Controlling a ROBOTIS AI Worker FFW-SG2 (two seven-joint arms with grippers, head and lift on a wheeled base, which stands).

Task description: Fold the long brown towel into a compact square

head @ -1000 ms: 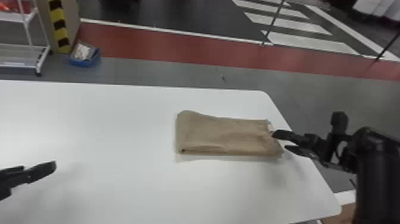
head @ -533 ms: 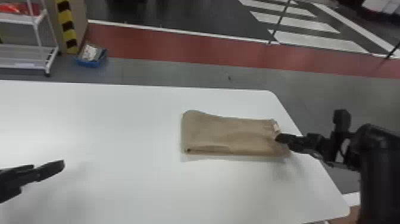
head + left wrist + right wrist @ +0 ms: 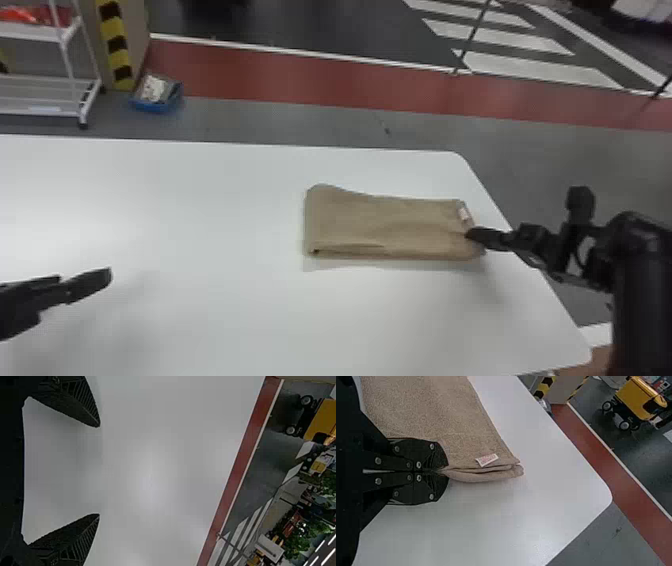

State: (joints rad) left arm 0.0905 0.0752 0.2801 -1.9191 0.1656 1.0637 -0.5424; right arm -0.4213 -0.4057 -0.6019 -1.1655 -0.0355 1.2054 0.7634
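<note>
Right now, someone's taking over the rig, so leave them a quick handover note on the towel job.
Right gripper: shut on the towel's right end.
Left gripper: open, holding nothing, at the left.
Towel: on the white table, near its right edge.
Done: folded in layers into an oblong.
Left: probably bring the pinched end leftward to make a square, then release.

Right pincer (image 3: 470,234): jaws spread apart a second ago, the gap between them plain in the head view; now closed together on the near part of the towel's (image 3: 385,225) right-hand end
Right arm (image 3: 640,280): a touch further in over the desk (image 3: 200,325) than a second ago
Towel end: unpinched at first, now caught between the jaws
Head view: desk and rack (image 3: 70,60) lie slightly further to the view's right
</note>
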